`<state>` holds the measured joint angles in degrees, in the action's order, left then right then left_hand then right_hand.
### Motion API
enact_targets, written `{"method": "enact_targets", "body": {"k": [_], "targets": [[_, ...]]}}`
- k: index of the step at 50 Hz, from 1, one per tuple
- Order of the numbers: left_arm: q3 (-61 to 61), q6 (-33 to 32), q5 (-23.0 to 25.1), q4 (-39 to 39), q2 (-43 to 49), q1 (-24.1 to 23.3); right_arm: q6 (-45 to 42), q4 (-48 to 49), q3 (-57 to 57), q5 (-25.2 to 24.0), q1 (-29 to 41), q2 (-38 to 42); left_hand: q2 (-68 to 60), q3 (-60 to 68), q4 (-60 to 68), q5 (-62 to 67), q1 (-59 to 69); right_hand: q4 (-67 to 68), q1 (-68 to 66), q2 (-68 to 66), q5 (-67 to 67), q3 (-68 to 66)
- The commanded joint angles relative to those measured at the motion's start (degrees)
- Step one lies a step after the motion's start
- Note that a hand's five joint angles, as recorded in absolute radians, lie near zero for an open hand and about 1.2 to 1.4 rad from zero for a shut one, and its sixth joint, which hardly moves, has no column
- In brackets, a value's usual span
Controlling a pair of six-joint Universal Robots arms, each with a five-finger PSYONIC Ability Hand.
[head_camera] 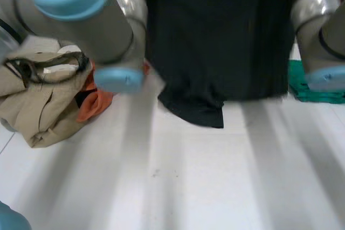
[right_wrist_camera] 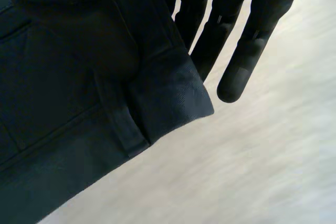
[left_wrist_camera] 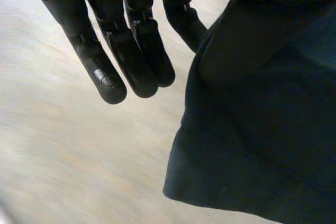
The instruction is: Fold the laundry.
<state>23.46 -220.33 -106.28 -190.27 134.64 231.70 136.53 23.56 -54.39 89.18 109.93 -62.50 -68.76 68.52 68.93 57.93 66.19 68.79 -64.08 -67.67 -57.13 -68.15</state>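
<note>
A black garment (head_camera: 215,41) hangs spread between my two arms, its lower hem and one dangling corner (head_camera: 197,112) in the air above the white table (head_camera: 188,181). In the left wrist view my left hand (left_wrist_camera: 128,51) has straight fingers pointing down, and the garment (left_wrist_camera: 262,129) hangs from its thumb side, pinched at an upper edge. In the right wrist view my right hand (right_wrist_camera: 241,56) holds the opposite upper edge the same way, with the hemmed cloth (right_wrist_camera: 79,108) draped beside and partly over its fingers. The grip points themselves are hidden by cloth.
A heap of beige clothing (head_camera: 38,106) lies at the table's left with an orange cloth (head_camera: 94,100) tucked against it. A green item (head_camera: 315,87) sits at the right edge under my right arm (head_camera: 323,25). My left arm (head_camera: 81,20) crosses the upper left.
</note>
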Motion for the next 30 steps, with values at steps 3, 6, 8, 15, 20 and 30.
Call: {"method": "enact_targets", "body": {"k": [3, 6, 8, 15, 20, 30], "targets": [[7.90, -0.81, -0.33, -11.70, -6.40, 1.30, 2.15, 16.98, -1.16, -2.44, 1.69, 0.09, -11.24, 11.48, 11.07, 12.07, 13.81, 11.21, -15.92, -12.33, -12.87, -11.85], [15.46, 1.21, -0.42, -10.21, -8.60, 1.47, 2.33, 13.46, -1.95, -2.35, 1.95, 0.45, -11.24, 11.48, 11.07, 12.07, 13.81, 11.21, -15.92, -12.33, -12.87, -11.85], [22.37, 3.14, -0.33, -9.59, -10.44, 1.65, 2.42, 10.29, -3.70, -2.35, 2.13, 0.54, -11.24, 11.48, 11.07, 12.07, 13.81, 11.21, -15.92, -12.33, -12.87, -11.85], [39.98, 5.70, -0.06, -9.42, -12.56, 1.47, 2.33, 3.08, -13.28, -1.64, 2.31, 1.68, -11.24, 11.48, 11.07, 12.07, 13.81, 11.21, -15.92, -12.33, -12.87, -11.85], [53.41, 7.28, 0.20, -9.33, -12.65, 0.86, 1.98, -5.43, -20.05, -0.50, 2.39, 3.87, -11.24, 11.48, 11.07, 12.07, 13.81, 11.21, -15.92, -12.33, -12.87, -11.85], [66.97, 11.50, 0.38, -8.54, -17.55, -1.25, 1.81, -20.99, -29.80, 2.31, 1.52, 2.57, -11.24, 11.48, 11.07, 12.07, 13.81, 11.21, -15.92, -12.33, -12.87, -11.85]]}}
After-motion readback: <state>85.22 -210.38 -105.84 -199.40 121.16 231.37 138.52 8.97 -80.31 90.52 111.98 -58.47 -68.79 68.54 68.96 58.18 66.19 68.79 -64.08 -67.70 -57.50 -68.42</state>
